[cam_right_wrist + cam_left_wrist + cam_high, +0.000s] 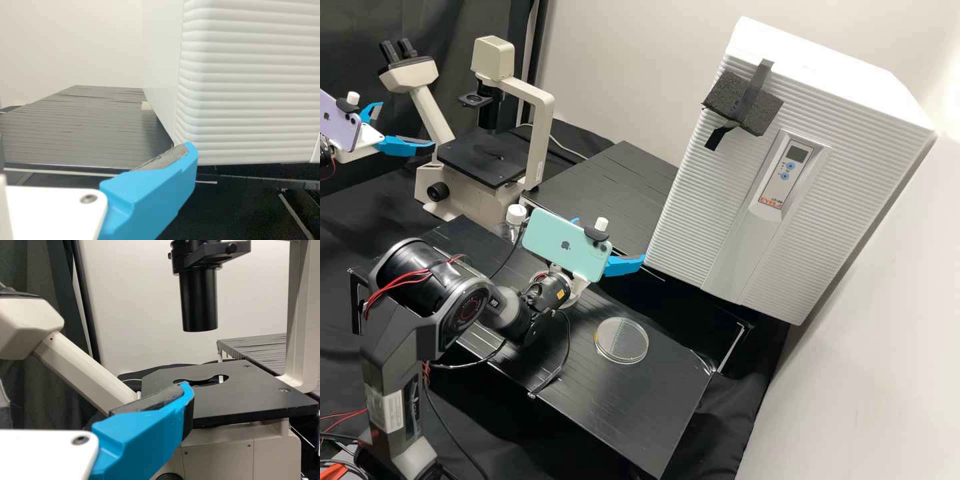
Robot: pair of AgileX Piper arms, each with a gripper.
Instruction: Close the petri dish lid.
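Left gripper (pixel 407 124) and right gripper (pixel 611 238) both have fingers spread. Petri dish (pixel 622 341) sits on the near right of the black platform (pixel 647 407); probably light, slick, brittle, so pinch gently across its sides

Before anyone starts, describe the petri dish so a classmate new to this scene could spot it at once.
Find the big white ribbed cabinet in the high view. Below it and to the left, on the black bench, lies the petri dish: round, flat and clear, unlike the upright white-capped bottle near the microscope.
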